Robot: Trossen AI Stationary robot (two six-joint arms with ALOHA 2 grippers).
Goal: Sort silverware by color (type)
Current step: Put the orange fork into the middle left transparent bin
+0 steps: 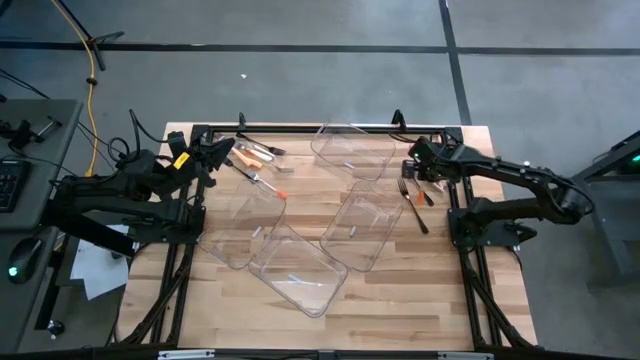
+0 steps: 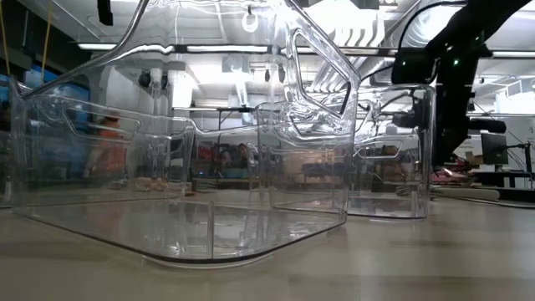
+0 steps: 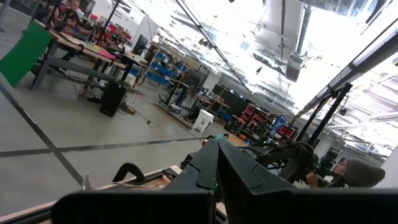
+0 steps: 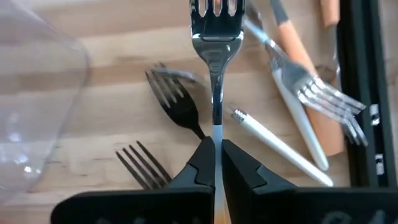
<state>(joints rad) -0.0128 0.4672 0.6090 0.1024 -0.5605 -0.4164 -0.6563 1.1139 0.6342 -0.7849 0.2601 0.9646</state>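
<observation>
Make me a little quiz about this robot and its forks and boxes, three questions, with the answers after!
1. True or false: the right gripper is shut on a fork with a white handle.
2. How many clear bins lie on the table in the high view?
3. What colour are the two forks lying on the wood just past the right gripper? A) all black B) orange C) blue

Key
1. True; its fingers pinch the handle.
2. Four.
3. A.
</observation>
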